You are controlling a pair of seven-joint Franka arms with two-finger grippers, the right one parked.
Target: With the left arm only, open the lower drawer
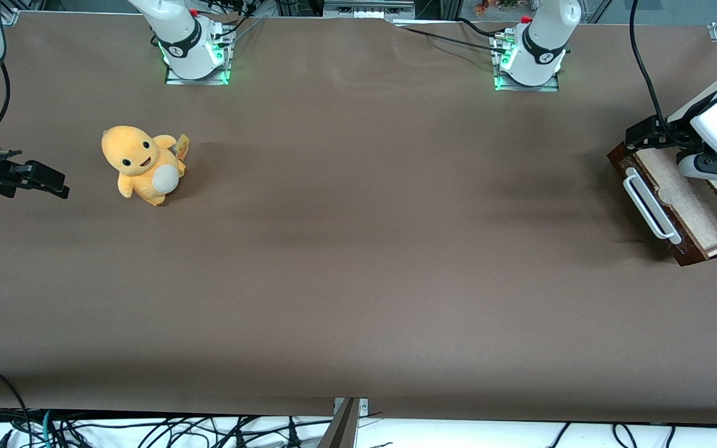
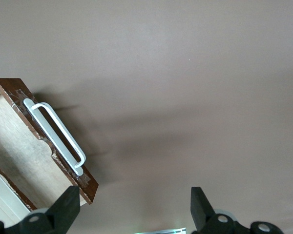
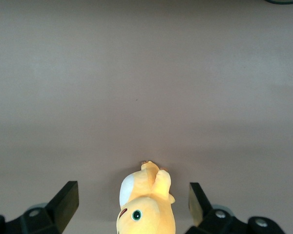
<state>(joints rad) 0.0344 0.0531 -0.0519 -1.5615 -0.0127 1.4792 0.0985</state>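
Note:
The lower drawer [image 1: 688, 202] stands pulled out at the working arm's end of the table, its pale beige inside showing. Its dark reddish-brown front carries a long white bar handle [image 1: 650, 206]. The left arm's black gripper [image 1: 635, 138] hangs above the end of the drawer farther from the front camera, apart from the handle. In the left wrist view the gripper [image 2: 134, 201] is open and empty over bare table, with the drawer front [image 2: 88, 183] and handle [image 2: 58, 136] beside one finger [image 2: 68, 202].
A yellow plush toy [image 1: 144, 163] sits toward the parked arm's end of the table and also shows in the right wrist view [image 3: 146, 204]. The working arm reaches in from the drawer's end of the table. The cream cabinet body [image 2: 0, 200] adjoins the drawer.

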